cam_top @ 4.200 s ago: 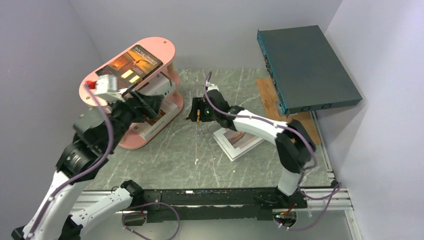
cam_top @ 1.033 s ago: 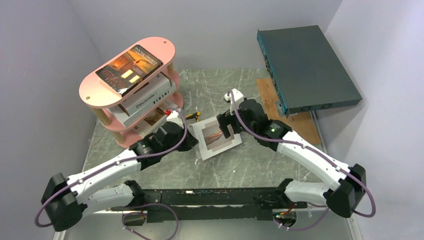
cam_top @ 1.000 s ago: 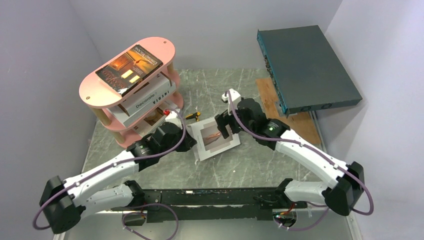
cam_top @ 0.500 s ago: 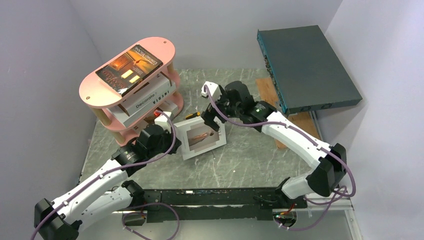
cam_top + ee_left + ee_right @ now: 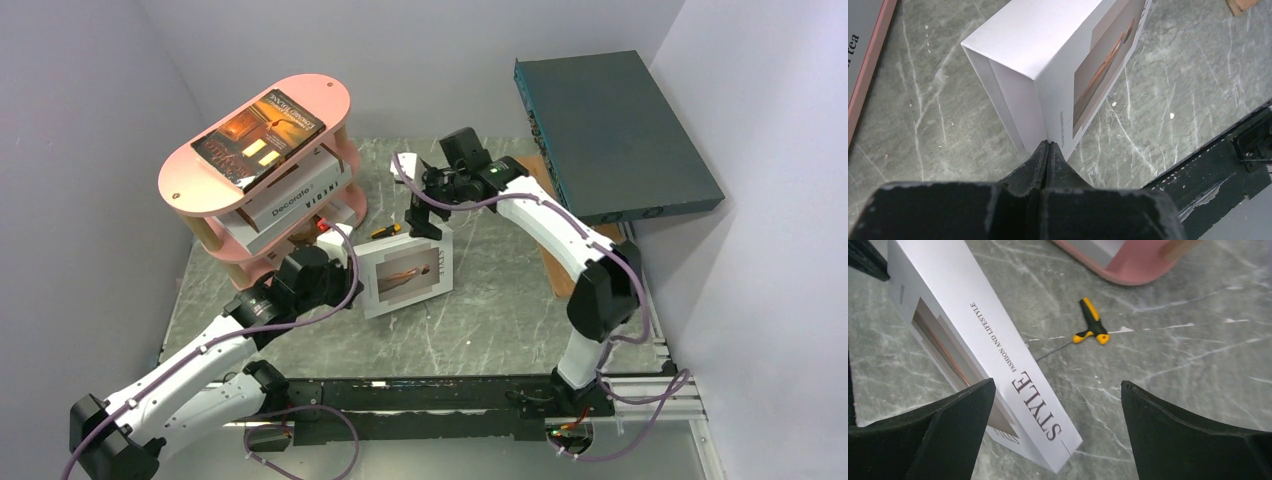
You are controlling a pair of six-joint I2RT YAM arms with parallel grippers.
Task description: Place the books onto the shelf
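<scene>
Right wrist only: white book (image 5: 998,355) spine reads "STYLE"; right end effector (image 5: 1057,385) wide open over it. Left wrist only: left end effector (image 5: 1048,145) closed, tips touching the book's edge.

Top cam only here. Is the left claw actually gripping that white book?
Observer: The left claw is shut, tips meeting at the book at its near corner edge. I can't confirm a pinch.
Operator: Right claw?
Observer: The right claw is wide open over the spine.
Operator: Spine text?
Observer: "STYLE", then "Fashion and Lifestyle".
</scene>
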